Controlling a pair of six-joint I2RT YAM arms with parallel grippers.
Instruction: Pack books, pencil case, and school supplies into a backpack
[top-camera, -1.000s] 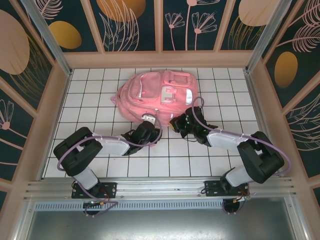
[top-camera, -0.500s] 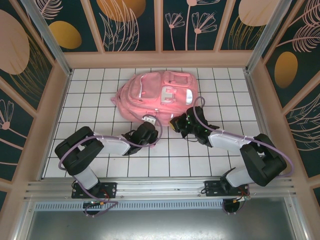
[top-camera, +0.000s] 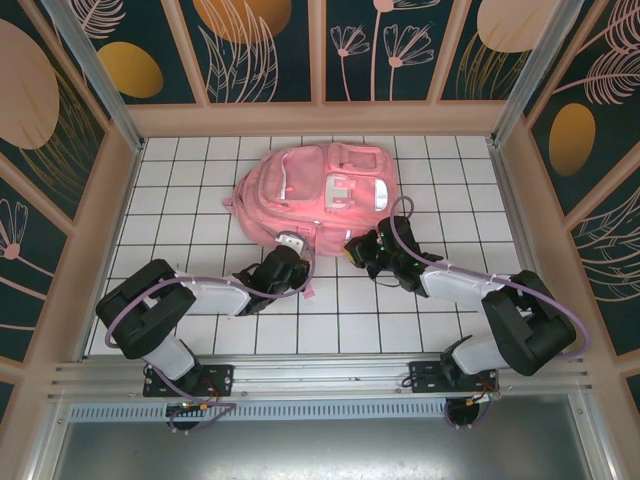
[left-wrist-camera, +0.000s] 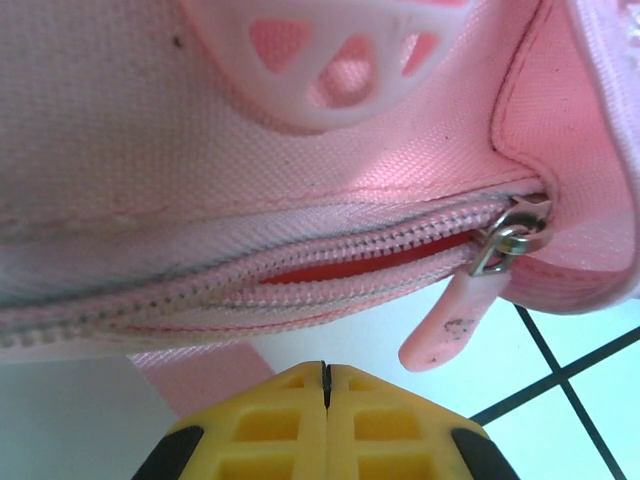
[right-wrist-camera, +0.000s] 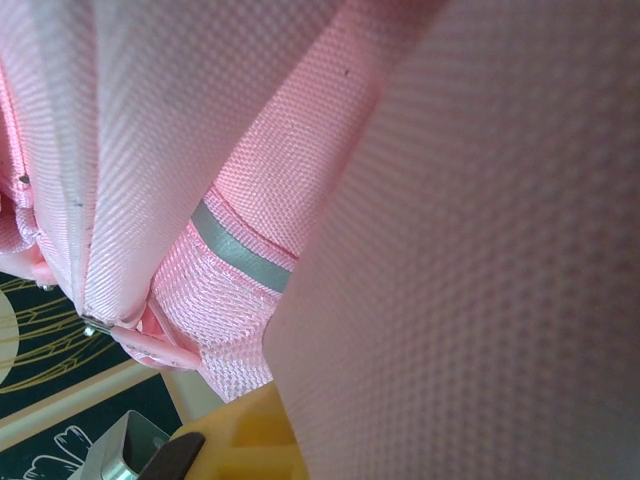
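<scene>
The pink backpack (top-camera: 300, 175) lies flat on the white-tiled worktop (top-camera: 180, 200), towards 12 o'clock from the two arm bases and near the middle of the tiles, its pockets facing up. The left gripper (top-camera: 290, 243) sits at the bag's 6 o'clock edge, and from its wrist camera the yellow jaws are pressed together with only a thin dark seam between them and nothing caught there. Just beyond their tips, towards 12 o'clock, runs a zip (left-wrist-camera: 300, 265) that gapes a little, showing a strip of red-orange inside. The metal slider sits at the 3 o'clock end of this gap, and its pink pull tab (left-wrist-camera: 450, 335) hangs down towards 6 o'clock over the tiles. A white plastic cut-out piece (left-wrist-camera: 330, 50) shows on the fabric above the zip, and a pink strap (left-wrist-camera: 190, 370) lies at 9 o'clock of the jaw tips. The right gripper (top-camera: 354, 248) meets the bag's edge at about 5 o'clock. From its wrist camera pink weave hangs close across the lens, with a grey reflective stripe (right-wrist-camera: 240, 247) on a fold behind. These jaws are closed too, and cloth drapes over the one yellow finger (right-wrist-camera: 250, 440) in sight, but whether any fabric is pinched I cannot tell
</scene>
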